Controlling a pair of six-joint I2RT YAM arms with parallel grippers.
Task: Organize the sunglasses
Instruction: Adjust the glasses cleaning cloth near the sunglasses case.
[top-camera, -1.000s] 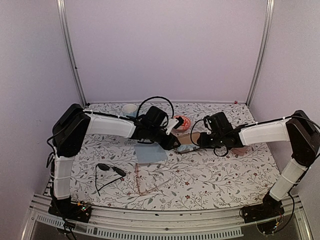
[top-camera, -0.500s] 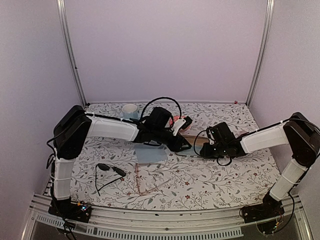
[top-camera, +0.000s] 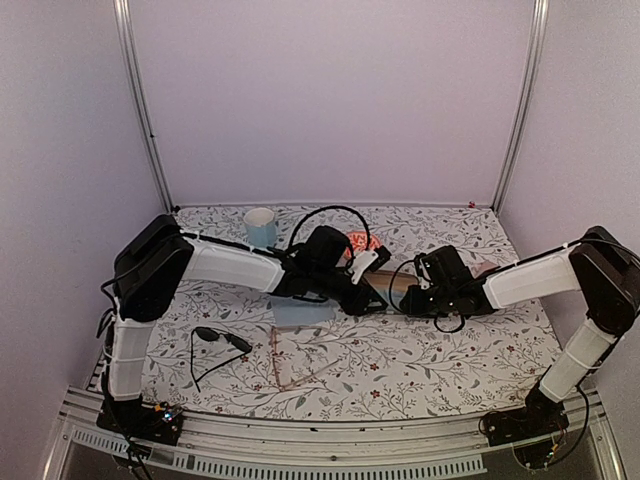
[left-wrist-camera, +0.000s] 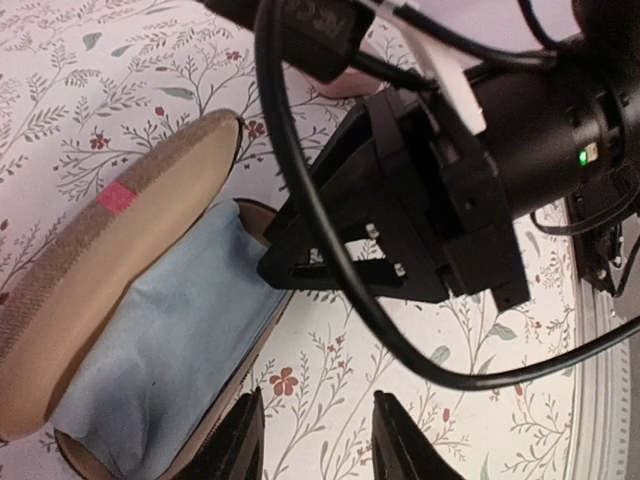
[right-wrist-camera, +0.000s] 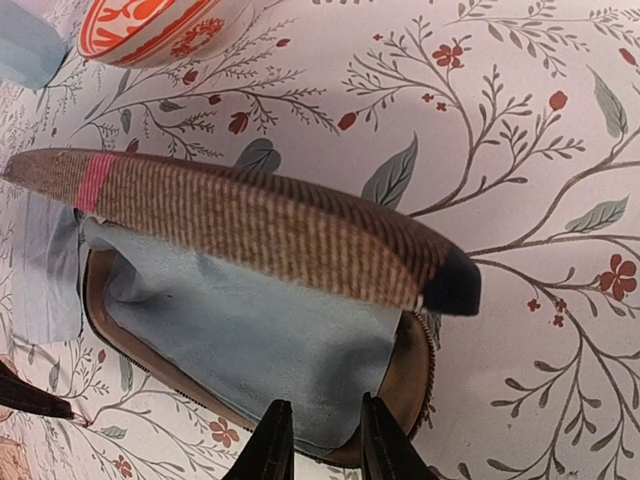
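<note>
The black sunglasses (top-camera: 216, 338) lie open on the table at the near left. The thin pinkish see-through pair (top-camera: 291, 366) lies just right of them. Both are far from the grippers and out of both wrist views. My left gripper (top-camera: 376, 297) (left-wrist-camera: 318, 445) is open and empty, low over the table beside the open brown case (top-camera: 396, 283) (left-wrist-camera: 110, 260). My right gripper (top-camera: 411, 300) (right-wrist-camera: 322, 445) hovers over the case's near rim (right-wrist-camera: 405, 400), its fingers a small gap apart and holding nothing. A blue cloth (right-wrist-camera: 230, 335) lines the case.
A blue cloth (top-camera: 303, 312) lies flat left of the case. An orange patterned bowl (top-camera: 362, 243) (right-wrist-camera: 160, 25) and a light blue cup (top-camera: 260, 224) stand at the back. A pink case (top-camera: 486, 268) shows partly behind the right arm. The two grippers are very close together.
The left arm has reached further right to the brown case. The right gripper has dropped lower over the case. The sunglasses have not moved.
</note>
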